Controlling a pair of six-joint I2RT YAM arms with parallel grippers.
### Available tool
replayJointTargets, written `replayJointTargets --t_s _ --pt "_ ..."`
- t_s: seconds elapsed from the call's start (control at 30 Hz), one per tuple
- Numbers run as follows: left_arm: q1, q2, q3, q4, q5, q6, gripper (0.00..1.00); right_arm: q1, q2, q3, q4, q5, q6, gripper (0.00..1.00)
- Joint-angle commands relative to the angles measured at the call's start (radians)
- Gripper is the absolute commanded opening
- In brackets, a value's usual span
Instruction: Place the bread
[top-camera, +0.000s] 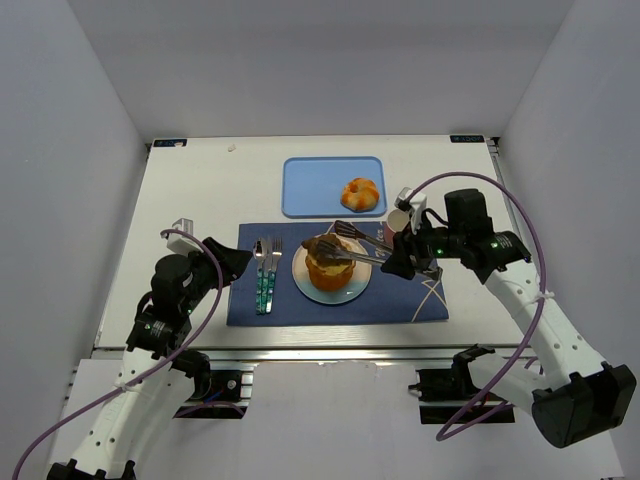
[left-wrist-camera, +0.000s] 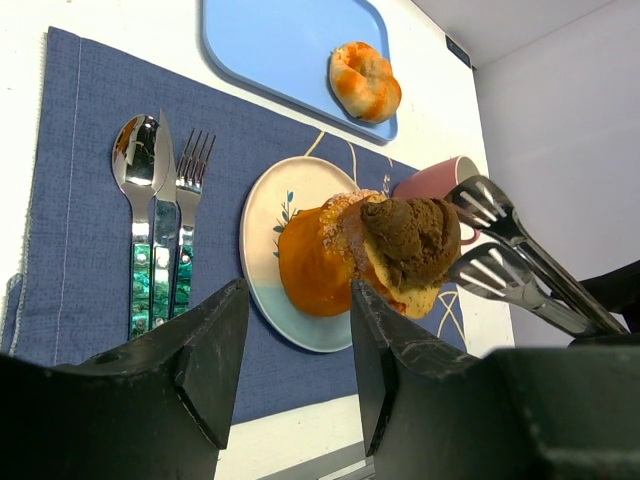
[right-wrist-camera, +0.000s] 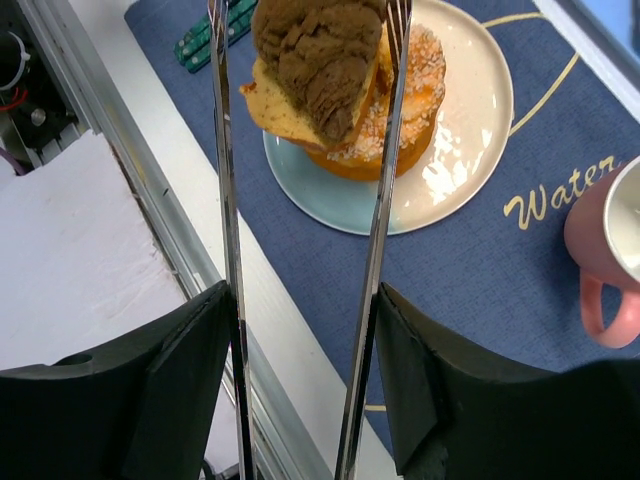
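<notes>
Holding a pair of metal tongs (top-camera: 362, 245) between its fingers, the right tool (top-camera: 400, 258) hangs over the right part of the navy placemat (top-camera: 400, 300). The tongs reach leftward to the plate (top-camera: 303, 282). In the right wrist view their two arms stand apart on either side of the dark brown bread (top-camera: 325, 247). The right arm lies against the bread, while the left one shows a sliver of gap (whether they are pinching it I cannot tell). That brown piece sits on top of a stack on the plate, resting on a pale slice and a sugar-crusted orange bun (top-camera: 330, 275).

A pink mug (right-wrist-camera: 590, 250) stands on the mat, just right of the plate. On the mat's left side a spoon (left-wrist-camera: 133, 160), knife (left-wrist-camera: 162, 200) and fork (left-wrist-camera: 190, 190) lie side by side, their handles pointing toward the arms. Beyond the mat a blue tray (top-camera: 310, 185) sits on the white table (top-camera: 190, 190), carrying an orange-and-white ring bun (top-camera: 360, 193) near its right end.

The left tool (top-camera: 240, 262) hovers at the mat's left edge, its jaws narrowly parted and holding nothing.
</notes>
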Motion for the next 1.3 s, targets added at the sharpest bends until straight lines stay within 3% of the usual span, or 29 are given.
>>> replayJointTargets --t_s 0.0,0.2,0.3,0.33,0.37,0.5,0.53,0.63,0.73,1.0,1.07,1.1,1.2,1.27 --pt "-0.001 -0.001 0.009 0.002 -0.003 0.002 0.55 0.001 -0.033 0.056 0.068 -0.028 0.031 0.63" --pt "-0.001 -0.007 0.008 -0.003 -0.006 0.004 0.55 -0.004 -0.048 0.099 0.140 0.018 0.116 0.57" --pt "-0.001 -0.007 0.011 0.000 -0.006 0.004 0.55 -0.012 -0.053 0.110 0.217 0.132 0.208 0.27" --pt "-0.001 -0.005 0.012 0.002 -0.006 0.002 0.55 -0.022 -0.050 0.112 0.234 0.172 0.227 0.00" --pt "-0.001 -0.005 0.012 0.006 -0.006 0.004 0.55 -0.032 -0.042 0.110 0.252 0.215 0.242 0.00" --pt "-0.001 -0.005 0.015 0.008 -0.006 0.008 0.55 -0.185 0.028 0.099 0.320 0.285 0.290 0.00" --pt "-0.001 -0.005 0.017 0.009 -0.006 0.010 0.55 -0.278 0.054 0.101 0.331 0.285 0.310 0.00" --pt "-0.001 -0.005 0.014 0.016 -0.006 0.012 0.55 -0.457 0.183 0.113 0.347 0.283 0.319 0.00" --pt "-0.001 -0.008 0.003 0.026 0.000 0.012 0.55 -0.557 0.319 0.113 0.384 0.283 0.270 0.00" --pt "0.001 0.007 0.000 0.043 0.006 0.013 0.55 -0.576 0.634 0.107 0.510 0.473 0.091 0.00" --pt "0.001 0.006 0.000 0.042 0.003 0.013 0.55 -0.576 0.680 0.096 0.524 0.490 0.074 0.12" --pt "0.001 0.005 0.000 0.042 0.000 0.013 0.55 -0.576 0.692 0.095 0.522 0.497 0.057 0.25" --pt "0.001 0.005 -0.005 0.043 0.000 0.013 0.55 -0.576 0.738 0.086 0.489 0.510 0.017 0.50" --pt "0.001 0.012 -0.009 0.054 0.003 0.012 0.55 -0.578 0.775 0.093 0.455 0.512 0.006 0.57"
